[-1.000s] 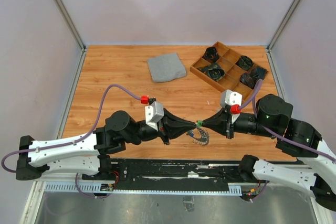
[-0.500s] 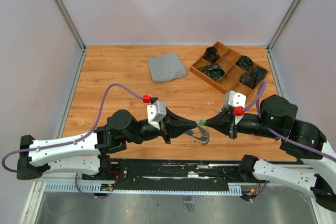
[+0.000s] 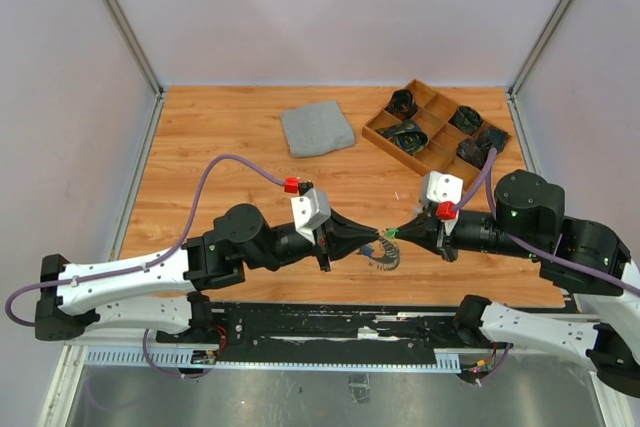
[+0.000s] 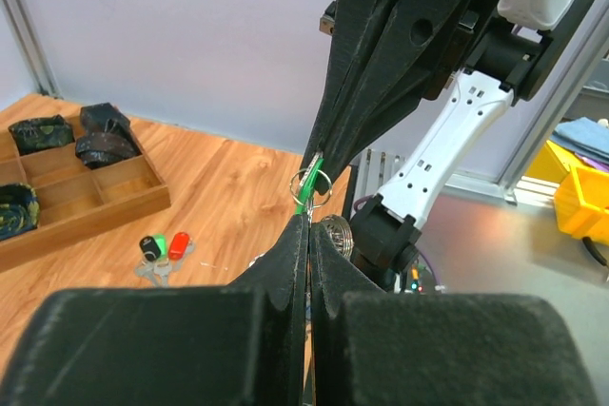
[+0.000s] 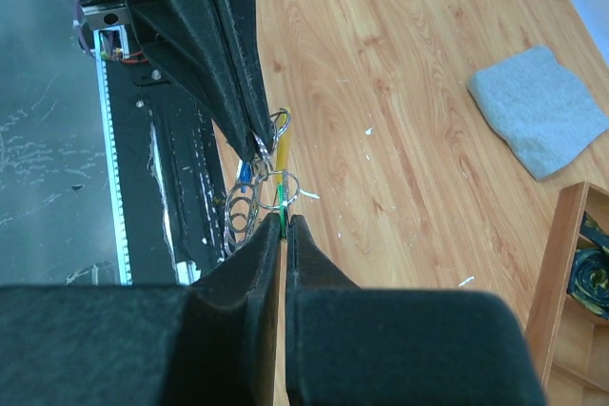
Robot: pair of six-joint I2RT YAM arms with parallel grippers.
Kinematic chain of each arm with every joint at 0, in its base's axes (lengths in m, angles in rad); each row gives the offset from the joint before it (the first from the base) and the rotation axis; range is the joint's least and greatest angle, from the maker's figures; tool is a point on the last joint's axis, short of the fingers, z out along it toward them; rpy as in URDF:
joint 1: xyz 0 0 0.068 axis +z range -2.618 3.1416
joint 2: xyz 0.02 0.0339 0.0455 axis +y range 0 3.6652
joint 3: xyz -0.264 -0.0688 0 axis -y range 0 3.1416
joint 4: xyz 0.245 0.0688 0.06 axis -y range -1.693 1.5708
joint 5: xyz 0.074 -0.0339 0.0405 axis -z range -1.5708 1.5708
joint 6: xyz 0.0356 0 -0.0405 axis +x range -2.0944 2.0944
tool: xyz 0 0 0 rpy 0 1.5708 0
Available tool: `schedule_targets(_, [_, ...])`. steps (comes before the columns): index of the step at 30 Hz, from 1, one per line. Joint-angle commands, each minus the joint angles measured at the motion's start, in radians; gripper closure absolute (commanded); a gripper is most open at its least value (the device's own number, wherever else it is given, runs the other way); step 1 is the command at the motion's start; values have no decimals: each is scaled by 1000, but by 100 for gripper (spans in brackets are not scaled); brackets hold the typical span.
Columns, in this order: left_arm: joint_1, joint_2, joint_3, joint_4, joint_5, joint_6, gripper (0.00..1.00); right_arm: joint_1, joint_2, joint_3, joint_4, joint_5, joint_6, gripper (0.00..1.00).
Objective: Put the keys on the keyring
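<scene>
My left gripper (image 3: 370,241) and right gripper (image 3: 393,237) meet tip to tip above the table's near edge. The left gripper (image 4: 309,218) is shut on the keyring, a silvery coiled loop (image 5: 242,212) that hangs below the tips (image 3: 383,260). A yellow key (image 5: 282,150) and a blue key (image 5: 245,174) hang from it. The right gripper (image 5: 284,219) is shut on a green key (image 5: 283,201), whose small ring (image 5: 286,187) touches the left fingertips. Loose keys with black, green and red heads (image 4: 163,247) lie on the table.
A wooden compartment tray (image 3: 437,129) with dark coiled items stands at the back right. A folded grey cloth (image 3: 316,128) lies at the back centre. The black rail (image 3: 330,319) runs along the near edge under the grippers.
Both grippers have shifted slightly to the right, still tip to tip. The left arm has reached further in and the right wrist has drawn back a little. Both stay shut.
</scene>
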Motion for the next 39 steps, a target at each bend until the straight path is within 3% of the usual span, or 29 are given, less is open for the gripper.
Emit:
schedule_targets(1, [5,11,50,4,-8,16,100,2,23,41,-78,39,-31,100])
schedule_targets(39, [5,30,64,-4,5,12,100,3,57,13,-103,12,-41,99])
